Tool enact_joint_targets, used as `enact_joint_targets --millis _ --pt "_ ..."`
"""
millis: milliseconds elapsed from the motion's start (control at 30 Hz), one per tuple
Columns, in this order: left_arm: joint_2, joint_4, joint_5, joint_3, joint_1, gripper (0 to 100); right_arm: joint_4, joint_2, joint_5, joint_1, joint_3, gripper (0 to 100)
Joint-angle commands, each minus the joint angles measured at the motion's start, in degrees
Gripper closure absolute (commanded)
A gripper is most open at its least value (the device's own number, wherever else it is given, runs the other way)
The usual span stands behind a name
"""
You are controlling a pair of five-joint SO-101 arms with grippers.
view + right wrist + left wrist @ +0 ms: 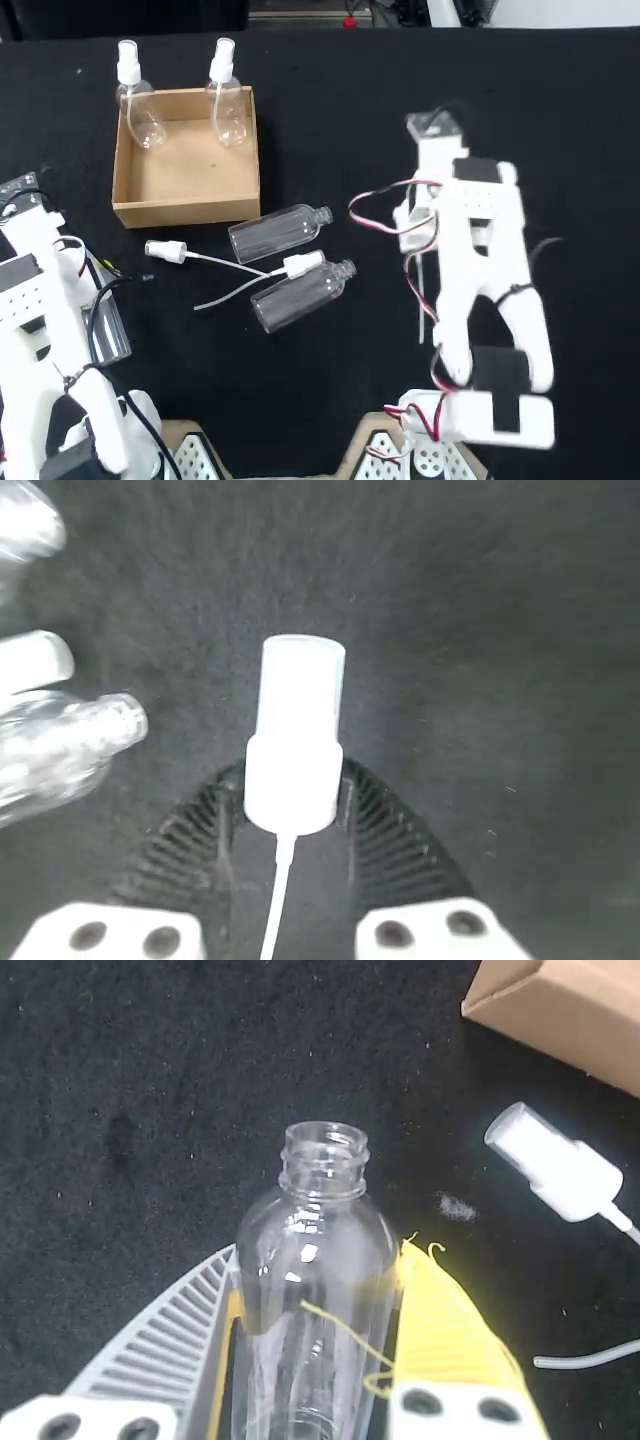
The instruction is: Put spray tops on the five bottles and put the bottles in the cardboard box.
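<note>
Left wrist view: the left gripper (318, 1260) was clamped around an uncapped clear bottle (315, 1300). The right gripper (293, 775) pinched a white spray top (295, 730). Beyond, on the black table (560, 120), two open bottles (280, 232) and two loose tops (166, 251) lay beside the cardboard box (185, 212), which held two capped bottles (228, 110) against its far wall.
</note>
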State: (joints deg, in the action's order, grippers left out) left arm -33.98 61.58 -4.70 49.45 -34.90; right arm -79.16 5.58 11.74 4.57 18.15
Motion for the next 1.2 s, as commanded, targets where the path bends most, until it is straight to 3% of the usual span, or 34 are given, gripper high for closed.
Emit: enact_joint_targets --millis 0,200,500,900,1167 --pt "-6.42 3.96 -0.09 -4.53 2.51 89 -5.27 7.52 -0.70 0.18 -8.13 98.6" --pt "-20.66 6.15 0.26 -4.62 14.02 89 -7.38 15.16 -1.93 -0.79 -13.67 98.6" --pt "-34.11 2.29 -0.18 -3.30 34.33 89 -6.95 26.42 -15.30 -1.67 -24.75 98.6" --pt "-39.56 -19.87 0.09 13.41 54.46 89 1.85 29.58 -16.00 -11.87 -33.36 98.6" --pt "-49.58 -40.88 0.26 26.95 61.93 89 6.86 29.41 -16.00 -12.22 -33.36 98.6"
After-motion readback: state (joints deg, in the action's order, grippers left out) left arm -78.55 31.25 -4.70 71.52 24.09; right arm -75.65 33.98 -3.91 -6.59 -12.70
